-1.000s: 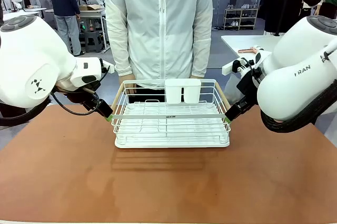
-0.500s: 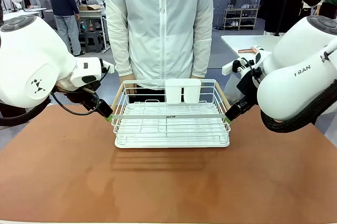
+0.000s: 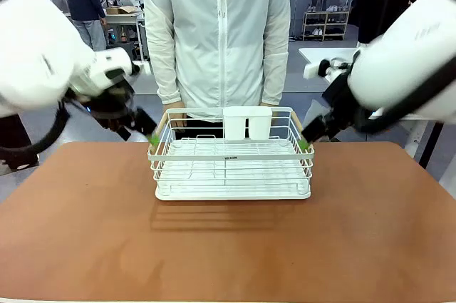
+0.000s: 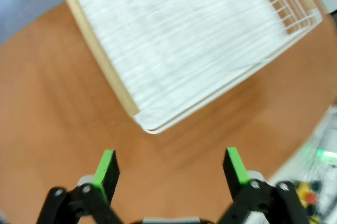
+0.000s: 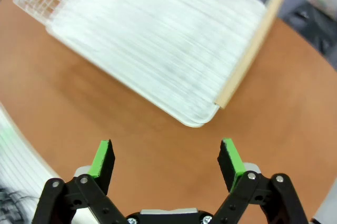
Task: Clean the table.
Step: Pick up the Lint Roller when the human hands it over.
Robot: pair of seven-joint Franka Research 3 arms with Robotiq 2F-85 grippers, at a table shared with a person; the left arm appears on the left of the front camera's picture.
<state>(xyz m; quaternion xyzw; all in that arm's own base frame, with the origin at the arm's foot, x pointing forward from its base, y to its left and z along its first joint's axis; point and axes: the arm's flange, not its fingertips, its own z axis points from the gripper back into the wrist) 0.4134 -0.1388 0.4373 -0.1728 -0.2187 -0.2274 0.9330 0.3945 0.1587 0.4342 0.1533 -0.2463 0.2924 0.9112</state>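
While both arms have swung upward since a second ago – their white housings now blurred and higher in the front view – the white wire dish rack point(image 3: 231, 167) has not budged. It sits where it was, on the far middle of the reddish-brown table point(image 3: 228, 253), just in front of the person point(image 3: 217, 39), with its white cutlery holder point(image 3: 247, 123) at the back rim.

Earlier the green fingertips sat low at the rack's near corners. Now the left gripper point(image 3: 152, 137) and the right gripper point(image 3: 305, 143) are up at rim height, beside the wooden handles. Each wrist view shows its fingers spread wide with nothing between them – left gripper point(image 4: 171, 163) and right gripper point(image 5: 164, 161) hover over bare tabletop, the rack ahead of them and untouched.

By my reading, the rack stays on the table, and both arms are drawing away from it, so the job looks finished.
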